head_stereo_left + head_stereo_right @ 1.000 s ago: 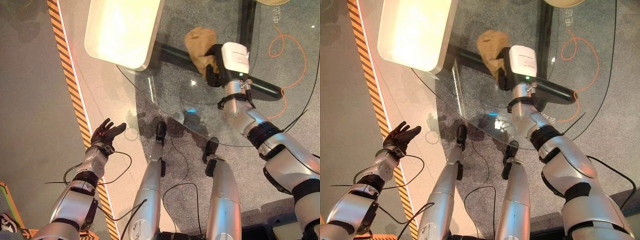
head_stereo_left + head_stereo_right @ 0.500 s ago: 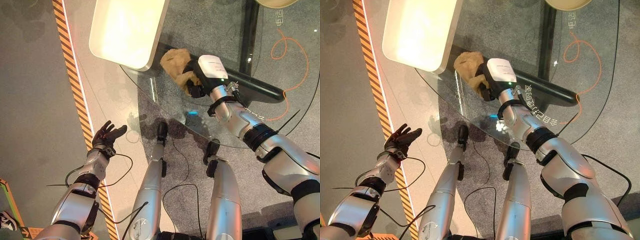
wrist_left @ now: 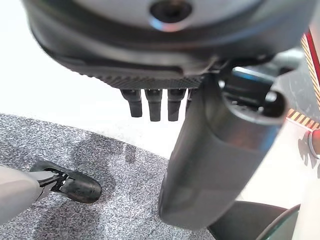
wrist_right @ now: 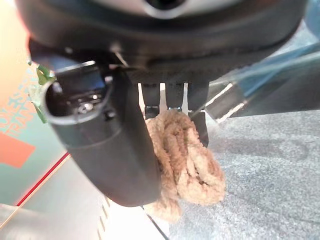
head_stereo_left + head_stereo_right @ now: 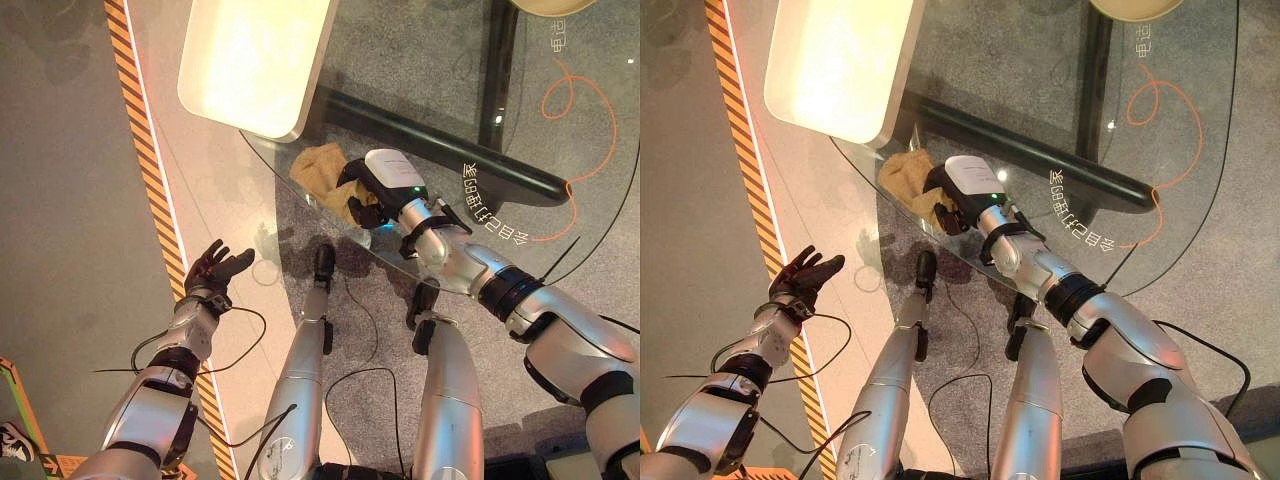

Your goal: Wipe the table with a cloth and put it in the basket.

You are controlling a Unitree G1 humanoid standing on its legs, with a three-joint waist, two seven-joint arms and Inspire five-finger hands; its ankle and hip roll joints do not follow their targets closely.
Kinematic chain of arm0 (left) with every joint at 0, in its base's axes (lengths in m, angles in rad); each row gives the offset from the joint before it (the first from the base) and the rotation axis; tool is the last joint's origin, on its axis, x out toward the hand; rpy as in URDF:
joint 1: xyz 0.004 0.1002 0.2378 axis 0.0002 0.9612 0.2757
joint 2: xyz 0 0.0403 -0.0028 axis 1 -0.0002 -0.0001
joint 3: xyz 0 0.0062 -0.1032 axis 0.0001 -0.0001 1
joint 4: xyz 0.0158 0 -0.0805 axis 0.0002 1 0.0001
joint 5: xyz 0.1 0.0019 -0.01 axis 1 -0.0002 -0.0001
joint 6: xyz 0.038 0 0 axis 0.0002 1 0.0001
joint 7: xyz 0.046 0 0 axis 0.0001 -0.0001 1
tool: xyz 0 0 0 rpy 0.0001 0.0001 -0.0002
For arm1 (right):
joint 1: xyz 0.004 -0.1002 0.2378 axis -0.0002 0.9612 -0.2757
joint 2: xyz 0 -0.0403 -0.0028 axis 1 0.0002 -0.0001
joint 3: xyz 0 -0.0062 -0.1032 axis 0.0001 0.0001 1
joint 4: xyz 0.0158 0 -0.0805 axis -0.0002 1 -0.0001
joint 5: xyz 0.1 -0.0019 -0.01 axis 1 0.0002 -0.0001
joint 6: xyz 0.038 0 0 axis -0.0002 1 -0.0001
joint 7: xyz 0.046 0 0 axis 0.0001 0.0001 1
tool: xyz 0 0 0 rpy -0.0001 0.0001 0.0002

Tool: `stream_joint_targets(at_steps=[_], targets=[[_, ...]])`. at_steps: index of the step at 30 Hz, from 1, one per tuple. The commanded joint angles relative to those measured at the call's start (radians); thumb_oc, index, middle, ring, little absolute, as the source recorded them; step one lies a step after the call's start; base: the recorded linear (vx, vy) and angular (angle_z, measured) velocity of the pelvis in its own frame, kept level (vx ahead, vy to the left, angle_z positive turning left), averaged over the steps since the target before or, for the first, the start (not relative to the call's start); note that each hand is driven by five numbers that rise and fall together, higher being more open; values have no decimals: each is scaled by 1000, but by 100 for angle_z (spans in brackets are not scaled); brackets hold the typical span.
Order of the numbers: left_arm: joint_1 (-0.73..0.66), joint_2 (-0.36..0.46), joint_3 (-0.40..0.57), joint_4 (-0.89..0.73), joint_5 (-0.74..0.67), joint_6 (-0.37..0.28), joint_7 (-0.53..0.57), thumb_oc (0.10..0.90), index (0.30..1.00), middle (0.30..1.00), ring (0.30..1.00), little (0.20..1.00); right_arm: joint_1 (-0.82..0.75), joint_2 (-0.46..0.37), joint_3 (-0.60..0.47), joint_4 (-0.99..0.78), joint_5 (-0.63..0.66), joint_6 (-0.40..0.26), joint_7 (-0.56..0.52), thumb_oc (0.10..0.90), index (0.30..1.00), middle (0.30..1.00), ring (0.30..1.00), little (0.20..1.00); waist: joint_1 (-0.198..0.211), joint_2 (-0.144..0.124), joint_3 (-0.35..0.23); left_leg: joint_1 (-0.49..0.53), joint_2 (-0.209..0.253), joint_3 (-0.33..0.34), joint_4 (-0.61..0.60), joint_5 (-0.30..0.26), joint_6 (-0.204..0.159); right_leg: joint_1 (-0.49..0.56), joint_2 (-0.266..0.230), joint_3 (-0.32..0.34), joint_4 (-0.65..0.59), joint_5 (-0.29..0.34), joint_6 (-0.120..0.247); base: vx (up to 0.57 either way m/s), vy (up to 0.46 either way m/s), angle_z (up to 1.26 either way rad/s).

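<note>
The table (image 5: 560, 150) is clear glass, super glossy, you can see straight through to the dark, smooth bars of its base (image 5: 440, 135) and it throws little glints of light. The cloth (image 5: 322, 172) is tan and looks like a nubby terry kind of fabric, soft and bunched up, totally matt; the right hand (image 5: 368, 195) has it pinched, and that hand is dark matt plastic with a smooth white cover on its back. The floor (image 5: 70, 200) is smooth and pale with a slight sheen; under the table it's speckled grey and rough-looking, carpet maybe. The cream basket (image 5: 250, 60) looks like smooth plastic.
</note>
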Motion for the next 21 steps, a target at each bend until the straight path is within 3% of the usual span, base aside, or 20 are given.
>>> stream_joint_targets(at_steps=[1,10,14,21], targets=[[-24,41,38,32,-2,-86,36,800,900,900,900,900,-32,60,16,-138,-6,-98,-37,100,300,300,300,200,-9,-38,-21,12,-66,70,128,-160,50,85,17,-16,-286,150,51,0,0,0],[-47,48,51,-8,-91,-167,24,800,900,900,900,900,-28,63,-50,-104,101,-62,-169,100,300,300,300,200,-13,-36,-21,13,-59,71,134,-160,49,84,17,-9,-279,151,49,0,0,0],[-76,49,74,-129,-144,-267,131,800,900,900,900,900,-2,77,-160,-132,209,-55,-279,100,300,300,300,200,-17,-40,-21,12,-58,71,132,-160,49,81,21,-2,-275,152,50,0,0,0],[-63,32,155,-348,-113,-404,298,800,900,900,900,900,70,75,-342,-266,195,-46,-391,100,300,300,300,200,-19,-57,-21,-4,-58,65,131,-166,53,62,30,2,-273,155,55,-1,-9,-1]])
